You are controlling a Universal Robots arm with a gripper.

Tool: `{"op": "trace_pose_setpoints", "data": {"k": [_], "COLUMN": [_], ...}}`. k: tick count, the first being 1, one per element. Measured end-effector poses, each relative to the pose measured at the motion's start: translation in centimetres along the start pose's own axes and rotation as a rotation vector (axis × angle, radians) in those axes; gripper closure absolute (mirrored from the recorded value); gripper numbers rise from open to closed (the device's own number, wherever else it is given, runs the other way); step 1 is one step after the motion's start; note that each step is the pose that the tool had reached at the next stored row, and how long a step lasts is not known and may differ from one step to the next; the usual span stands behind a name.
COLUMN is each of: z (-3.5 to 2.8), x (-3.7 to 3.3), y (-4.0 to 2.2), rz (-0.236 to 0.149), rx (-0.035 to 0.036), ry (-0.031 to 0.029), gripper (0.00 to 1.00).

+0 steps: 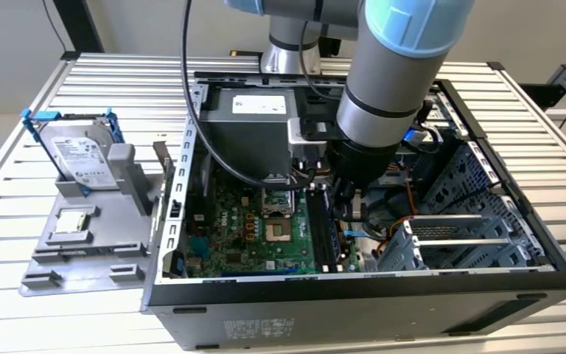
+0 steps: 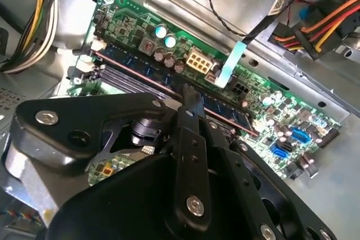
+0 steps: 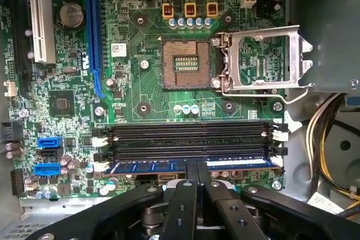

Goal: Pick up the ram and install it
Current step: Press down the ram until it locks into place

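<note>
The ram (image 3: 146,167) is a long blue-green stick standing on edge in the memory slot nearest my gripper, its length lined up with the slot. In the second wrist view the ram (image 2: 135,73) runs diagonally across the green motherboard (image 2: 270,111). My gripper (image 3: 197,167) is shut on the ram near its middle, with the black fingers (image 3: 190,184) pinched over its upper edge. From the exterior view, the gripper (image 1: 345,214) reaches down into the open computer case (image 1: 362,295) beside the motherboard (image 1: 253,236).
Empty black memory slots (image 3: 191,133) lie beside the ram, and the open CPU socket (image 3: 185,63) is beyond them. Bundled cables (image 2: 315,26) and a metal drive cage (image 1: 460,236) crowd the gripper's side. A silver hard drive (image 1: 82,158) stands on a grey fixture outside the case.
</note>
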State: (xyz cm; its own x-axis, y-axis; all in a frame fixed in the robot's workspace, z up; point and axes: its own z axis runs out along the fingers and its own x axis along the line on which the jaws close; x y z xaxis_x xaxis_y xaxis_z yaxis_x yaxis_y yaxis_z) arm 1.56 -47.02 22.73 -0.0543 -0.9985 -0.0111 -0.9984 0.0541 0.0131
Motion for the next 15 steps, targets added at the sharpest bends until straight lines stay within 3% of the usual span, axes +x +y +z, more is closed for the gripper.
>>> {"op": "trace_pose_setpoints", "data": {"k": [3,9,10,12,15], "z": [0.32,1.11,0.9,0.35,-1.1], "x": [0.0,-0.01,-0.03,-0.06,-0.02], "y": [-0.02,-0.03,-0.02,-0.01,0.01], "rz": [0.0,0.0,0.0,0.0,0.0], "rx": [0.0001,-0.0007,-0.0009,0.0007,0.0002], "ry": [-0.0005,0.0042,0.0055,-0.0034,-0.0005], "gripper": [1.0,1.0,1.0,1.0,1.0]}}
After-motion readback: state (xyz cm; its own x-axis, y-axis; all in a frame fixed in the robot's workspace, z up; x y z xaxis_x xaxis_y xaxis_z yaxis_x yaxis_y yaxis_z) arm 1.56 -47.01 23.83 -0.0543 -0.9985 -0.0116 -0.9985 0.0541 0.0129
